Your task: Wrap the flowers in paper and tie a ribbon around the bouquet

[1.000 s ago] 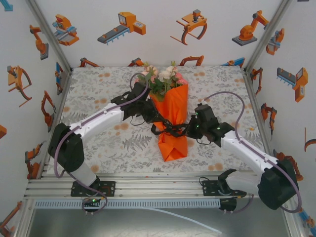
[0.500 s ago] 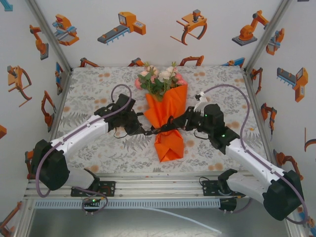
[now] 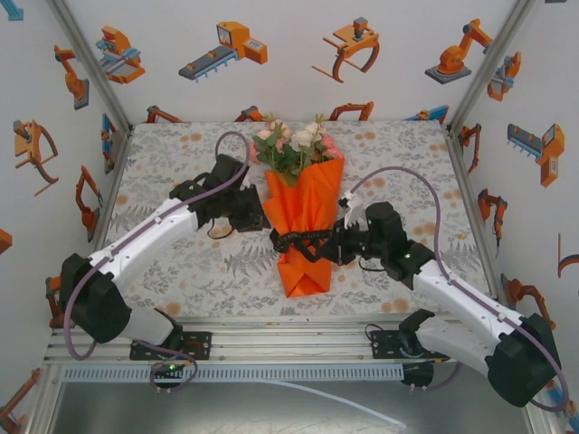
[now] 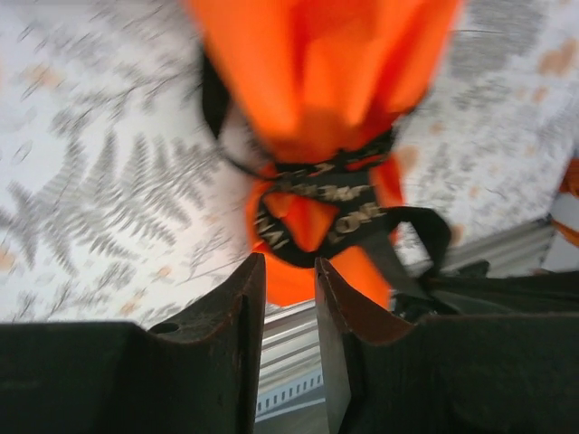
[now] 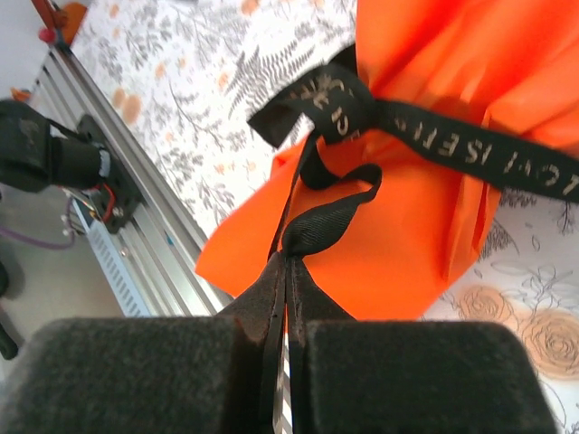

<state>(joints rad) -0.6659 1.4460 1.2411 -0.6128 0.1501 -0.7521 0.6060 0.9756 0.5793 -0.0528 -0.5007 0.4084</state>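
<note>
**A:** Near the middle of the table (image 3: 163, 163), how does the bouquet (image 3: 303, 203) lie?

**B:** Flat on it, with the flowers (image 3: 294, 145) pointing at the far edge and the folded tip of the paper (image 3: 306, 267) toward the near edge.

**A:** And the ribbon (image 3: 294, 237)?

**B:** It is wound round the narrow part of the paper and crossed in a loose knot (pale lettering runs along the black strip). One tail leads to the right gripper (image 3: 333, 246), just beside the paper's right side. Its pads (image 5: 136, 375) are pressed together on that tail.

**A:** The left gripper (image 3: 258, 215)?

**B:** It is close to the paper's left side. In its wrist view the fingers (image 4: 237, 353) stand a narrow gap apart with nothing between them, and a loop of the ribbon lies beyond their tips.
</note>
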